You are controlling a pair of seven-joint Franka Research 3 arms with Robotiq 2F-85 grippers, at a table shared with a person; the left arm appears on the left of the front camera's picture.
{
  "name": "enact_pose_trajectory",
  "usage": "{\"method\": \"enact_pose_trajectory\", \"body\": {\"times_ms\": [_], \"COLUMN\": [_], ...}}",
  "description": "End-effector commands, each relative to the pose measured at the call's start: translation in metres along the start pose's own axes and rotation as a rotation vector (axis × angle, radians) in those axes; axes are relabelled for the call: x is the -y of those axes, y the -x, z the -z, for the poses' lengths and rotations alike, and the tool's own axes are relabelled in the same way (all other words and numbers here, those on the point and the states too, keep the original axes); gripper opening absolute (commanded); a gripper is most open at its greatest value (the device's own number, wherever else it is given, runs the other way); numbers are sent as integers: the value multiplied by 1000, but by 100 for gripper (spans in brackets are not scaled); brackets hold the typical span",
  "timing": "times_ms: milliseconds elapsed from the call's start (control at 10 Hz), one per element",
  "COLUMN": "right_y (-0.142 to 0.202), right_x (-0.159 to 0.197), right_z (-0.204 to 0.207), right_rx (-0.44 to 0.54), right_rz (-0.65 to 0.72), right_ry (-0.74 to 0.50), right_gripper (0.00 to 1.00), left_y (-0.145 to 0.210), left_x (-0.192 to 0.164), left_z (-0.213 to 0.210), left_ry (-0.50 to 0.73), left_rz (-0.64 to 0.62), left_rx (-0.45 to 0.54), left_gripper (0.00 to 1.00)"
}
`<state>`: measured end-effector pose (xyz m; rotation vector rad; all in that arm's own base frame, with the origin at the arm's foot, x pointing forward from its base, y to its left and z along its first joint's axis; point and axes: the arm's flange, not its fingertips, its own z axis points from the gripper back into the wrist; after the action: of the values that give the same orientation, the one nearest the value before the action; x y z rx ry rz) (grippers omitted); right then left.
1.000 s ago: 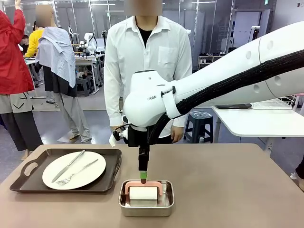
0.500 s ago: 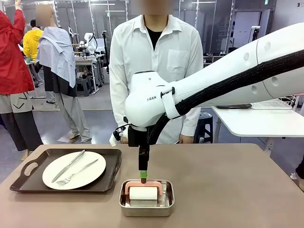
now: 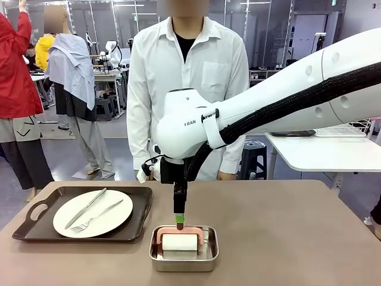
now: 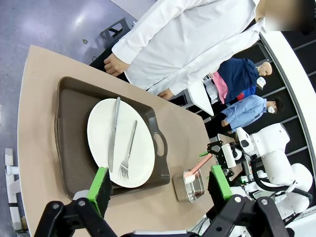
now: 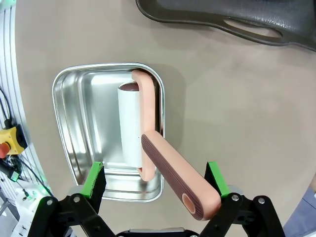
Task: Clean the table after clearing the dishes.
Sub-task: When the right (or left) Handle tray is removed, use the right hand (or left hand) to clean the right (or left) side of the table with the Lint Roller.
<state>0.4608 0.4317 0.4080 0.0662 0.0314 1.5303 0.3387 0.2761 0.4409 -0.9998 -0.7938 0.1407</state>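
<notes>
On the left of the brown table [image 3: 286,238] a dark tray [image 3: 141,202] carries a white plate [image 3: 113,221] with a knife [image 3: 87,207] and fork [image 3: 100,215]. At front centre a steel pan [image 3: 202,257] holds a lint roller [image 3: 179,242] with a pink handle. My right gripper [image 3: 179,224] hangs just above that pan, pointing down. In the right wrist view its jaws [image 5: 155,180] stand open on either side of the raised pink handle [image 5: 177,180], not touching it. My left gripper [image 4: 159,183] is open, raised off to the side, facing across toward the tray [image 4: 66,133] and plate [image 4: 101,128].
A person in a white shirt [image 3: 187,77] stands at the table's far edge, hands down by the sides. A white side table [image 3: 321,152] stands at the right, beyond the tabletop. The tray's handle [image 5: 247,24] lies close beside the pan [image 5: 66,123].
The person behind the table has shifted a little from side to side. My right arm and the roller have stayed where they were.
</notes>
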Motion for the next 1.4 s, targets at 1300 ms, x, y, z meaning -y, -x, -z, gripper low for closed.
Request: {"method": "enact_pose_trajectory", "body": {"times_ms": [1300], "right_y": [544], "right_x": [-23], "right_z": [26], "right_rx": [1644], "right_rz": [1546], "right_ry": [-672], "right_gripper": [100], "left_y": [0], "left_x": [0], "left_z": [-4], "left_ry": [12], "left_rz": [8], "left_rx": [-1], "left_gripper": [100]}}
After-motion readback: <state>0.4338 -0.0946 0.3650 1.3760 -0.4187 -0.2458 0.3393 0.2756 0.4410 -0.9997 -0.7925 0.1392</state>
